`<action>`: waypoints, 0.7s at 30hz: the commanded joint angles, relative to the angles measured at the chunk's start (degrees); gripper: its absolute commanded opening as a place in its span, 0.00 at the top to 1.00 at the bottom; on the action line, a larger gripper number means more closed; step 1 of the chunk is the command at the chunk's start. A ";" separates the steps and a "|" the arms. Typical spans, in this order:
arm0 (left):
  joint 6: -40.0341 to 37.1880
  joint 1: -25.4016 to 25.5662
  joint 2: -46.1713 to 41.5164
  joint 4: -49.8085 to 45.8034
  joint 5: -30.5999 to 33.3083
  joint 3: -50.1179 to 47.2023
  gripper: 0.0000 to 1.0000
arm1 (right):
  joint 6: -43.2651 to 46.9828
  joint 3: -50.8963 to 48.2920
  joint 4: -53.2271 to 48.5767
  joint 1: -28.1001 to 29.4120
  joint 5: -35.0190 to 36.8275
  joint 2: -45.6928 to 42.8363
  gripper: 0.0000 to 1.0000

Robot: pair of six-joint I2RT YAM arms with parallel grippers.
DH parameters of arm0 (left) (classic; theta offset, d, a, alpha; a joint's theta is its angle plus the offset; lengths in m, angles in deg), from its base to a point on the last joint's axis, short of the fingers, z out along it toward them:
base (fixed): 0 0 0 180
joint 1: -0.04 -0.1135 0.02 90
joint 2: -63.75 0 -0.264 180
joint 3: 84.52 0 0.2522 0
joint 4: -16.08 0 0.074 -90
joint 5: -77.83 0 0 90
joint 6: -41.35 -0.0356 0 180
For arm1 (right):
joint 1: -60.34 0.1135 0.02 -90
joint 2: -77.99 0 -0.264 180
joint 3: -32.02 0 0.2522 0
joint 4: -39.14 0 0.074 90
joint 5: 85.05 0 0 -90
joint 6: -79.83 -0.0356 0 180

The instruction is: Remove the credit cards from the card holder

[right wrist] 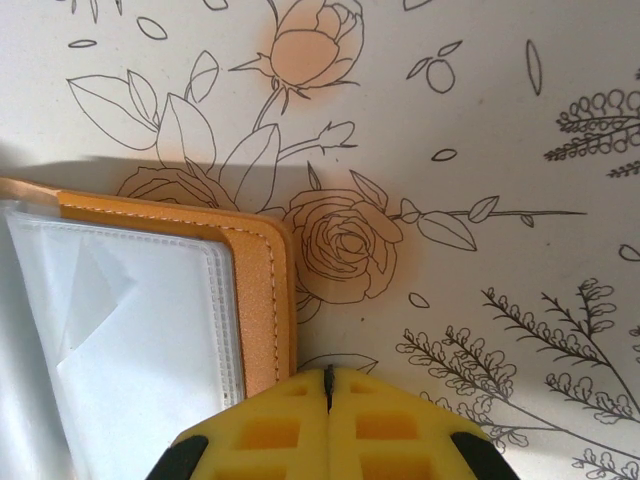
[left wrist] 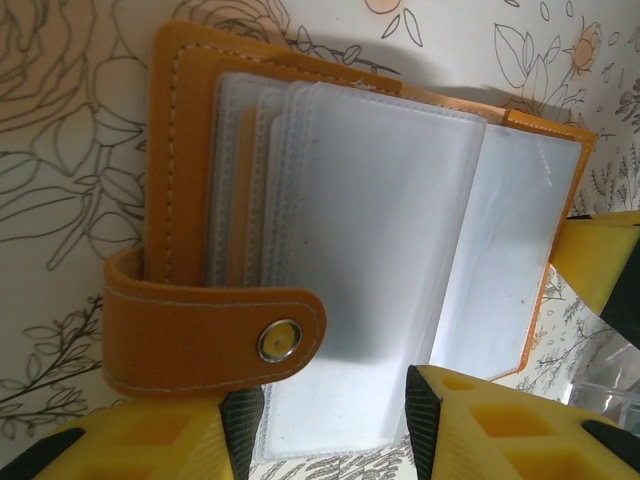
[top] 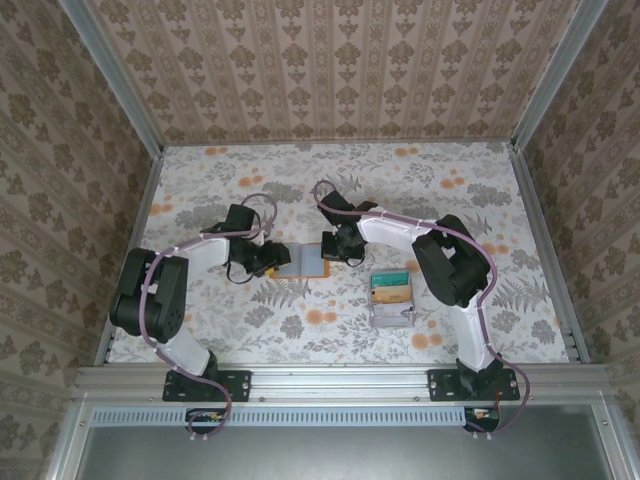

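Card holder (left wrist: 190,150) open flat — clear sleeves (left wrist: 380,230), snap strap (left wrist: 200,335), right claw (right wrist: 328,385) closed

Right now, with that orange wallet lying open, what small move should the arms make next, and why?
Probably the left gripper should close gently on the clear sleeves and lift one. Its open fingers straddle their edge, the shut right gripper sits at the orange rim of the card holder, seemingly steadying it, and I cannot yet make out a card inside.

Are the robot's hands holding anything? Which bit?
The right hand is shut on nothing, beside the card holder. The left hand, part open, straddles the edge of its clear sleeves; a real hold cannot be told.
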 commanded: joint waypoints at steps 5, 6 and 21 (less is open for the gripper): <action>0.14 3.35 2.74 1.71 -1.99 1.42 0.53 | -0.07 1.31 -0.69 0.69 -1.66 1.10 1.00; 0.42 3.70 2.74 2.00 -2.25 1.85 0.53 | -0.12 1.27 -0.69 0.71 -1.65 1.12 1.00; 1.28 7.05 3.38 4.01 -4.92 6.20 0.53 | -0.40 0.55 -0.33 0.71 -1.43 0.76 1.00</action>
